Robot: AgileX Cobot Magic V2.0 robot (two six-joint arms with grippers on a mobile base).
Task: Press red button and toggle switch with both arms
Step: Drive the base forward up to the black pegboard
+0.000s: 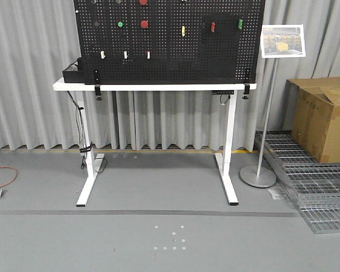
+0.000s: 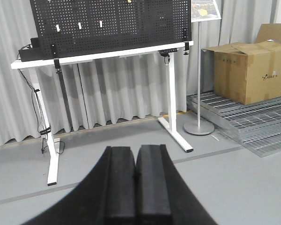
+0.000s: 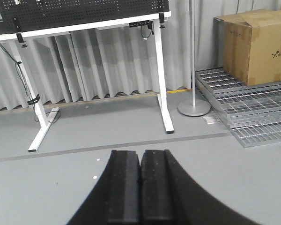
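Grey room: pleated curtain [image 1: 34, 73] behind, smooth floor [image 1: 158, 243] below. In the front view, centre frame, a white table [image 1: 158, 86] with a black pegboard [image 1: 170, 39] upright along its top. Upper middle of the board: a red button [image 1: 144, 24] just right of a green button [image 1: 120, 24], with a second red disc cut by the top edge. Lower left of the board: a row of three pale-tipped switches [image 1: 125, 54]. Upper right: yellow, red and green tabs [image 1: 213, 26], too small to tell their kind. At right, a sign stand [image 1: 282, 41], a box [image 1: 323, 116] and metal grates [image 1: 317, 187].

Grippers seen only from the wrist cameras. Left wrist view: left gripper [image 2: 136, 187] at bottom centre, fingers pressed together with only a seam between, holding nothing, well apart from the table; the switches at top left, the red button beyond the top edge. Right wrist view: right gripper [image 3: 140, 187] at bottom centre, likewise closed pad to pad and empty; only the board's bottom strip at upper left, without buttons or switches.
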